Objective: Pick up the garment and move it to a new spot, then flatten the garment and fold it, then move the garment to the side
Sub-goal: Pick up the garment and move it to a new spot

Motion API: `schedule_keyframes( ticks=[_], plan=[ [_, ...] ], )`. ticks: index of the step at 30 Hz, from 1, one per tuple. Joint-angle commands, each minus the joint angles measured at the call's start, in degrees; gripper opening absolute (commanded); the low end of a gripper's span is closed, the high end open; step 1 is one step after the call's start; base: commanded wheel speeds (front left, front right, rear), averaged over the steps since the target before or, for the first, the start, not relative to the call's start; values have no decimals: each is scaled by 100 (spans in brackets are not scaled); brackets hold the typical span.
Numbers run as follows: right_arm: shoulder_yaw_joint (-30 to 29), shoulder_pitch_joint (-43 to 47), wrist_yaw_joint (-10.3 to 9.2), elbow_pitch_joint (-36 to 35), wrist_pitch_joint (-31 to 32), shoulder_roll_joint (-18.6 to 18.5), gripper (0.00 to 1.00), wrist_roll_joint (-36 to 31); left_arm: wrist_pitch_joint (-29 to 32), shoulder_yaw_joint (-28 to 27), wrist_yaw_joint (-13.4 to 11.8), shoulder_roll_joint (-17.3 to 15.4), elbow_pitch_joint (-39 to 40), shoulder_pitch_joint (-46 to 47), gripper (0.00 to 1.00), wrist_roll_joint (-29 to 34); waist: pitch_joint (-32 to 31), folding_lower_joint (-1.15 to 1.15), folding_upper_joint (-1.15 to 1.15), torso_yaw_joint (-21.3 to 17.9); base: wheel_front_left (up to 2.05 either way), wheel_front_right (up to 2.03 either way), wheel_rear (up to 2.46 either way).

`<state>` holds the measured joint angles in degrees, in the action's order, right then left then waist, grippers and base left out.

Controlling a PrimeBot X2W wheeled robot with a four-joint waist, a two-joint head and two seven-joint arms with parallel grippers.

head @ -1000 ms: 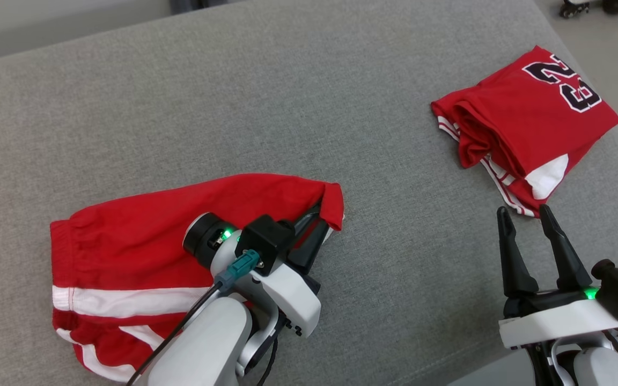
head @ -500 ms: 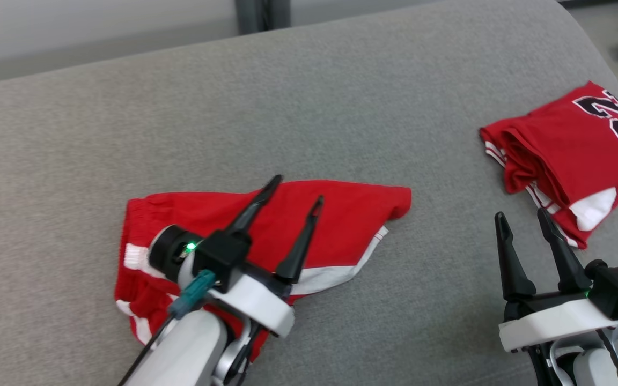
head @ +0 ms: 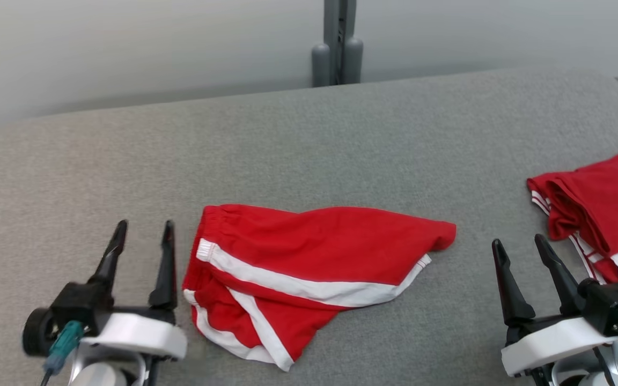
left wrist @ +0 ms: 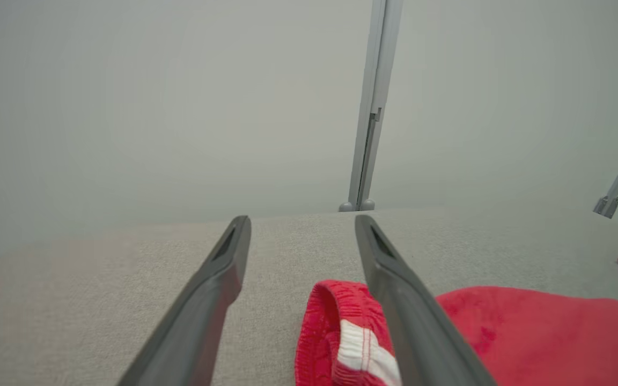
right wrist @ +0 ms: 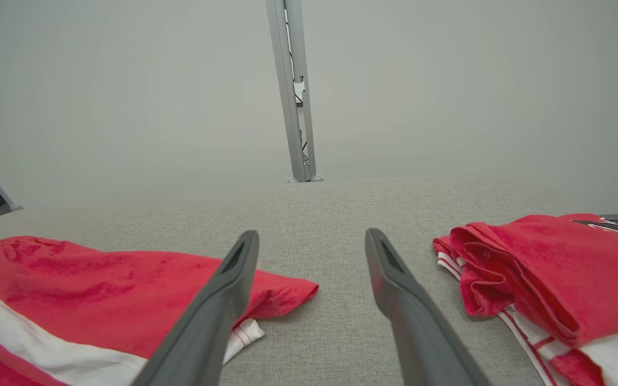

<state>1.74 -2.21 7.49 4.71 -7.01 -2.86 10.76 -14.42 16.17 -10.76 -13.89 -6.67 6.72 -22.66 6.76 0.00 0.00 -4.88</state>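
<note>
The garment, red shorts with white stripes (head: 314,252), lies folded on the grey cushioned surface (head: 309,139), waistband to the left. My left gripper (head: 145,226) is open and empty just left of the waistband, apart from it. In the left wrist view the left gripper (left wrist: 302,221) has the shorts (left wrist: 529,332) under and beyond its right finger. Right of the shorts' far corner, my right gripper (head: 518,242) hangs open and empty. From the right wrist, the right gripper (right wrist: 311,235) points between the shorts (right wrist: 100,289) and another garment.
A folded red jersey with a dark number (head: 598,209) lies at the right edge, close to my right gripper; it is also the red jersey (right wrist: 545,268) in the right wrist view. A grey post (head: 337,48) stands behind the surface against a pale wall.
My left gripper has opened, let go of the shorts and drawn back to their left. The shorts now lie flat and folded. The head camera has tilted up, shifting the whole picture.
</note>
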Motion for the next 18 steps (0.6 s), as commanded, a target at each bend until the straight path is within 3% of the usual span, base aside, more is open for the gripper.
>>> schedule_keyframes(
  ticks=[1,6,10,18],
  plan=[
    [-23,62,0,-10,19,-39,100,-12,-18,-31,-35,-37,8,-65,100,-29,-146,0,0,135,0,0,0],
    [-11,216,0,-52,130,-60,100,-1,-43,-306,-110,-206,100,-571,100,-147,-377,0,0,279,0,0,0],
    [-15,364,0,-84,193,-86,100,22,-54,-416,-20,-348,152,-921,100,-242,-559,0,0,346,0,0,0],
    [-55,616,0,-187,303,-133,100,29,10,-251,-91,-461,389,-1356,100,-77,-823,0,0,330,0,0,0]
  ],
)
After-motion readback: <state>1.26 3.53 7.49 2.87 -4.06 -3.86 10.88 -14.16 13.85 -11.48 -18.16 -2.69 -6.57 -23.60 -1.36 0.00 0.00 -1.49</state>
